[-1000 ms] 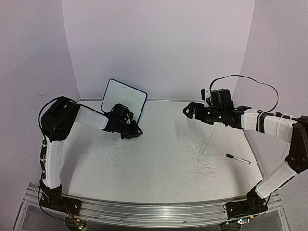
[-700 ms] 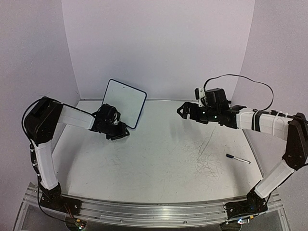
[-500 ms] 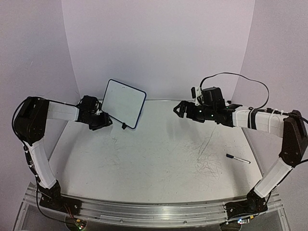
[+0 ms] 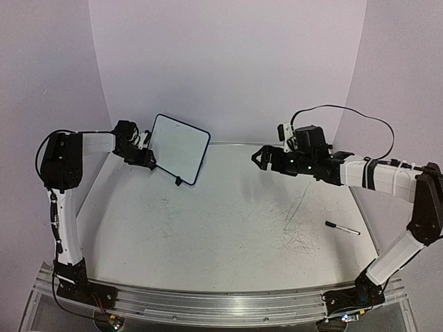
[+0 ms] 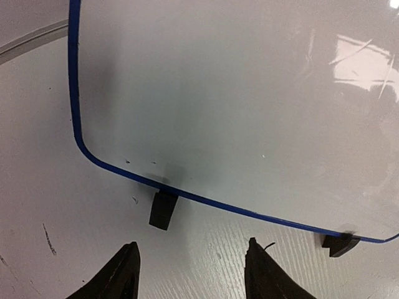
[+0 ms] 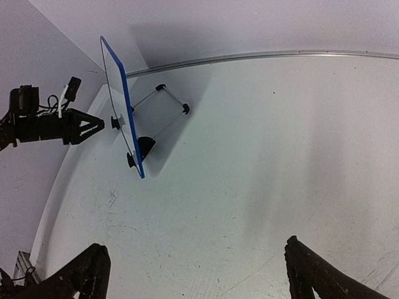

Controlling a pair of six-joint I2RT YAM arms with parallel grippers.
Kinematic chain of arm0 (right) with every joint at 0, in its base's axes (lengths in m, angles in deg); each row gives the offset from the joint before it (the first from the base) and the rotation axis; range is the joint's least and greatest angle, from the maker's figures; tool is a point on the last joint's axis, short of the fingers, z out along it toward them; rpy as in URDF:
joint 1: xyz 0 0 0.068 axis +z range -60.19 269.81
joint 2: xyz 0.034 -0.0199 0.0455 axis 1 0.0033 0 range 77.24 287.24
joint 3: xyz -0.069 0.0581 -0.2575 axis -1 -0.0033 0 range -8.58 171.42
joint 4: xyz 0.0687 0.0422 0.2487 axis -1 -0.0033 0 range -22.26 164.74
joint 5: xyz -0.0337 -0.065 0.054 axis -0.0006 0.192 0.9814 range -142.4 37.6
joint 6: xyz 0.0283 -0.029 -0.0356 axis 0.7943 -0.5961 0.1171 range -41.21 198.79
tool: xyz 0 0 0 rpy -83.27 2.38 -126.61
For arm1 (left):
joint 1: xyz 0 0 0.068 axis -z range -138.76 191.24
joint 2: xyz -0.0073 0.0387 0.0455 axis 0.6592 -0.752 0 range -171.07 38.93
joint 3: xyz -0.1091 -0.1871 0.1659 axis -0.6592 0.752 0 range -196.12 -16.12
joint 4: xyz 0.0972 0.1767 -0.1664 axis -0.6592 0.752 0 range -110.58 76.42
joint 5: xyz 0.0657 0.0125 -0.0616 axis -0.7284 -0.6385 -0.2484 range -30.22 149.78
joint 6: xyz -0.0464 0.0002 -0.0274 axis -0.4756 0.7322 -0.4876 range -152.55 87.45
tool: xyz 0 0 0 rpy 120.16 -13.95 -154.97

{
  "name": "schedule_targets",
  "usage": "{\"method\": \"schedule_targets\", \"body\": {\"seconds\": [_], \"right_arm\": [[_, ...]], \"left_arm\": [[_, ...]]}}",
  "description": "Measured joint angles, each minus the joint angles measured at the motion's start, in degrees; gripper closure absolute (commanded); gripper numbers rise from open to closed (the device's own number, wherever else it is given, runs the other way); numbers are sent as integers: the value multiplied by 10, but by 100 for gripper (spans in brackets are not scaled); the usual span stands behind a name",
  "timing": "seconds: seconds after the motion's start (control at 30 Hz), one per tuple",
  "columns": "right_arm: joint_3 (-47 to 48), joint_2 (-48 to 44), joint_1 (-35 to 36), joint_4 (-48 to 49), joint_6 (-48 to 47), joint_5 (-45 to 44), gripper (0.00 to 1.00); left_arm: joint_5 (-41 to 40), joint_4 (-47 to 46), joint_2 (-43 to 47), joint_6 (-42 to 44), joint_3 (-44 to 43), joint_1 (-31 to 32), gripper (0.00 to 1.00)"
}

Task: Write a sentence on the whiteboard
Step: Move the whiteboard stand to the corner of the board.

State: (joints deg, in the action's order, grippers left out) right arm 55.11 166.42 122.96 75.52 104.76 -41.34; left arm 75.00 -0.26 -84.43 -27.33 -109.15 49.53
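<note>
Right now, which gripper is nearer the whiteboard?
The left gripper: it hovers open right beside the whiteboard, at its left edge. The right gripper, also open, hangs well away on the other side.

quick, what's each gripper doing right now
Left gripper: open, holding nothing, facing the whiteboard.
Right gripper: open, holding nothing.
</note>
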Motion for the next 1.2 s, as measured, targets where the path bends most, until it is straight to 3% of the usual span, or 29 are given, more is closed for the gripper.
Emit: {"method": "schedule_targets", "body": {"seconds": [0.4, 0.63, 0.77, 1.0, 1.2], "right_arm": [[-17, -43, 0, 5, 1, -11, 2], [-22, -45, 0, 5, 10, -11, 2], [-26, -45, 0, 6, 15, -10, 2], [-38, -54, 0, 9, 25, -10, 2], [-44, -64, 0, 10, 29, -11, 2]], "left_arm": [[22, 33, -73, 64, -61, -2, 60], [21, 42, -83, 66, -78, -6, 61], [22, 43, -95, 66, -94, -6, 51], [14, 35, -111, 64, -94, -4, 47], [12, 26, -111, 63, -94, -3, 58]]}}
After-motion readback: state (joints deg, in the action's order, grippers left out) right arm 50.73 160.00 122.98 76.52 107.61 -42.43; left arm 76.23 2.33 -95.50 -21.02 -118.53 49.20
